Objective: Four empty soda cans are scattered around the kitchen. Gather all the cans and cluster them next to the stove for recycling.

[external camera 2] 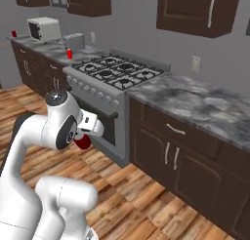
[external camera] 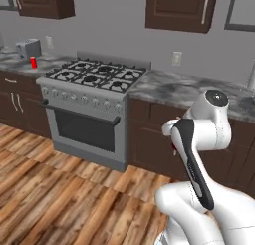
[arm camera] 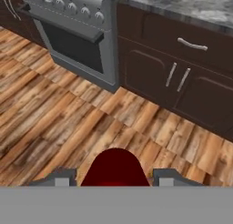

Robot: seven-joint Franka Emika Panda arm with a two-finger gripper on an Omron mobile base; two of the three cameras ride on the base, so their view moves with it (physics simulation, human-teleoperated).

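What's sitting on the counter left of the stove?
A red can stands near the stove, with a toaster behind it. In the right base view another can stands farther along. The toaster hides what is behind it.

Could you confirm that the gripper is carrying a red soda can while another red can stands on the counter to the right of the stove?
Not quite: the gripper does carry a red soda can, but the other can stands on the counter to the left of the stove, in front of the toaster, as the left base view shows.
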